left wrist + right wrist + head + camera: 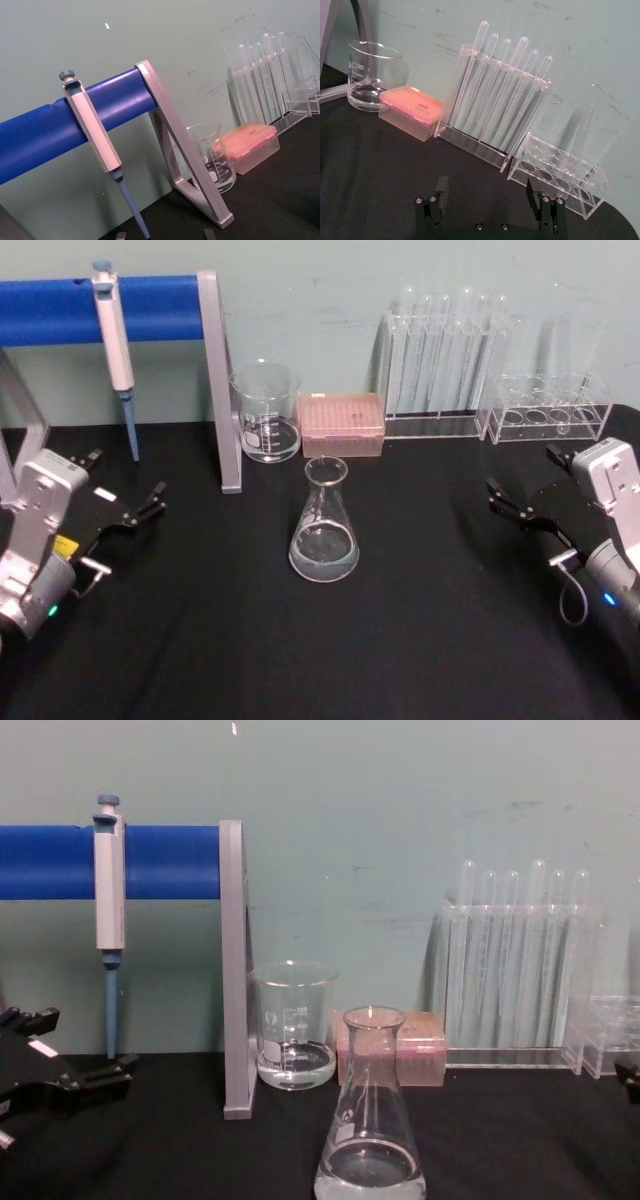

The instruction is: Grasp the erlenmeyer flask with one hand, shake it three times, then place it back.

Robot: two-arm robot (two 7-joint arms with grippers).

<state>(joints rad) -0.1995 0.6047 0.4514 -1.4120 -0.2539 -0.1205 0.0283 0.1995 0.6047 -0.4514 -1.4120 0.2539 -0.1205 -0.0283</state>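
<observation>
From the head view, we see the erlenmeyer flask [324,523] standing upright at the middle of the black table [300,670], long axis vertical, flared mouth up, a little clear liquid in its wide base. It is free of both arms. The left gripper [154,499] hangs low at the left and the right gripper [494,495] low at the right, each well apart from the flask with its fingers pointing inward towards it. The left one carries a white label and a yellow sticker, and we cannot read either. Behind the flask are a glass beaker [268,412] with a white printed scale, a pink tip box [343,425], and a micropipette [115,340] hung on a blue bar [50,308]. In the left wrist view, 2 fingertips [210,233] sit wide apart at the edge, so that pincer is released. In the right wrist view, the right fingers [439,189] are likewise spread and hold nothing. Beyond them, 6 test tubes stand in a clear rack [470,140] beside a test tube rack [560,175]. In the chest view, the flask [370,1120] stands nearest, with a faint white mark low on its wall that we cannot read, and the beaker [293,1025] sits behind it to the left.
</observation>
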